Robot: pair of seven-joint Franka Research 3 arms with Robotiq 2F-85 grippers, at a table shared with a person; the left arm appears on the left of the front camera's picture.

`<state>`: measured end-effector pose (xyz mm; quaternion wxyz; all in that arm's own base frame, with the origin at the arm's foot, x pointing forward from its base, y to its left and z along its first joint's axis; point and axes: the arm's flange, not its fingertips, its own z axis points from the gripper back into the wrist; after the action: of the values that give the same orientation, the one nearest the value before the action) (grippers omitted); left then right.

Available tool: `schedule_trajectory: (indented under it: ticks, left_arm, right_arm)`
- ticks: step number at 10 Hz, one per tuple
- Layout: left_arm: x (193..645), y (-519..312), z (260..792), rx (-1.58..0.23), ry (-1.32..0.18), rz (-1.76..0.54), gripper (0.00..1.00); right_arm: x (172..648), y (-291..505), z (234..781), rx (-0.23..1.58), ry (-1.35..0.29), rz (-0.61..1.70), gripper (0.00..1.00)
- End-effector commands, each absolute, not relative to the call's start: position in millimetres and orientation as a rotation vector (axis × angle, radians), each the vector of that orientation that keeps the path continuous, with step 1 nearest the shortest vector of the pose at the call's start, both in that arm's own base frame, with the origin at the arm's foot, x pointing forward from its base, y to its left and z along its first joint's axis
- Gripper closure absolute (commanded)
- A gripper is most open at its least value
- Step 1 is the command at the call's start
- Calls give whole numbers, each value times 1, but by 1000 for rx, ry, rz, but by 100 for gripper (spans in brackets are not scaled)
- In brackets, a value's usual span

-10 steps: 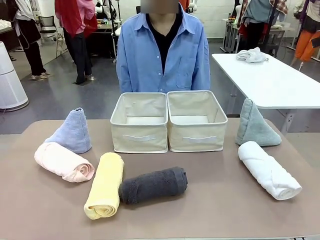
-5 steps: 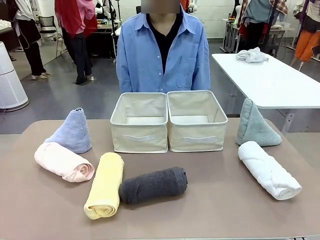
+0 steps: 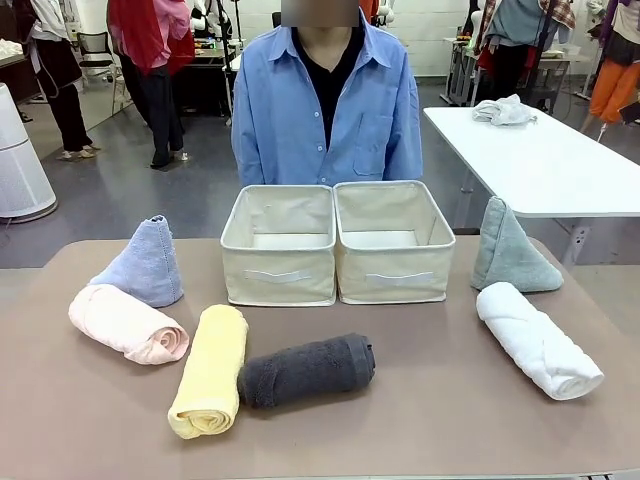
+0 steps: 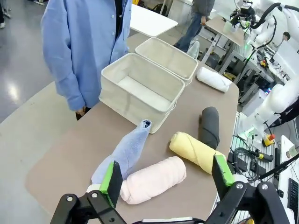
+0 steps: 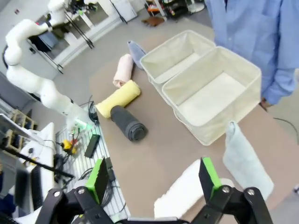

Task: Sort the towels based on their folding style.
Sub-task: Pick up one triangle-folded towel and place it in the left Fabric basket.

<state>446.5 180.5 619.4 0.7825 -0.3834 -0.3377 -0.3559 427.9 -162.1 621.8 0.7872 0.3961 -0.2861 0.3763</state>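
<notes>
Left gripper (image 4: 167,176) is hovering over the table (image 4: 70,154) with its green-padded jaws spread wide, gripping nothing. The right gripper (image 5: 153,176) is hanging just as wide, and nothing is sitting between its fingers either.

Six towels are lying out, four as cylinder rolls and two as cones, all of looped terry. Two baskets are standing side by side with their walls touching, and one person (image 3: 325,100) in a blue shirt is standing behind them.

From the left gripper, the pink roll (image 4: 154,179) is lying directly under the gap between the fingers, plump and soft. The pale blue cone (image 4: 126,154) is leaning just beyond it, its tip pointing away toward the near basket (image 4: 131,95). The yellow roll (image 4: 194,150) is lying just past the other finger, with the dark grey roll (image 4: 210,126) right behind it. The far basket (image 4: 169,50) is sitting well ahead.

From the right gripper, the white roll (image 5: 187,191) is lying under the gap, thick and loosely twisted. The grey-green cone (image 5: 245,161) is lying just beside it, on the side toward the person, with its narrow end reaching up to a basket wall. Both baskets are showing beige fabric, rectangular shapes and soft upright sides.
</notes>
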Motion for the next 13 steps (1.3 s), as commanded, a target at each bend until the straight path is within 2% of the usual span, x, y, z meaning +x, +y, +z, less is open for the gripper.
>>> schedule_trajectory:
  ticks: [1, 13]
  left_arm:
    - [444, 184, 621, -844, -754, -773, 0]
    - [444, 184, 621, -844, -754, -773, 0]
  right_arm:
    - [431, -170, 619, 876, -643, 787, 0]
    - [431, -170, 619, 876, -643, 787, 0]
